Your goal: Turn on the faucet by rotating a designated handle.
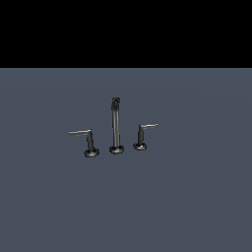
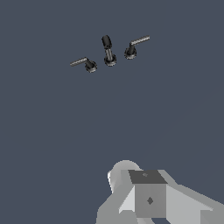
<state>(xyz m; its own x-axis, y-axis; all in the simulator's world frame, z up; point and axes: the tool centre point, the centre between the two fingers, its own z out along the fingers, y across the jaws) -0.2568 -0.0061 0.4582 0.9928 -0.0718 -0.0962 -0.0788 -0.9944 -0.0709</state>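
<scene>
The faucet [image 1: 116, 128] is a small dark metal set on the flat grey floor, with a tall thin spout hooked at the top. The handle [image 1: 141, 137], the shorter one with a bent stem and a thin pale lever, stands at the exterior view's right of the spout. In the wrist view the faucet [image 2: 108, 52] is far off and small, with the handle [image 2: 131, 49] beside it. My gripper doesn't show in the exterior view. Its pale grey body fills the near edge of the wrist view.
A larger handle [image 1: 88, 142] with a straight stem and a thicker lever stands at the exterior view's left of the spout; it also shows in the wrist view [image 2: 87, 64]. The grey floor [image 1: 197, 206] spreads flat around the set.
</scene>
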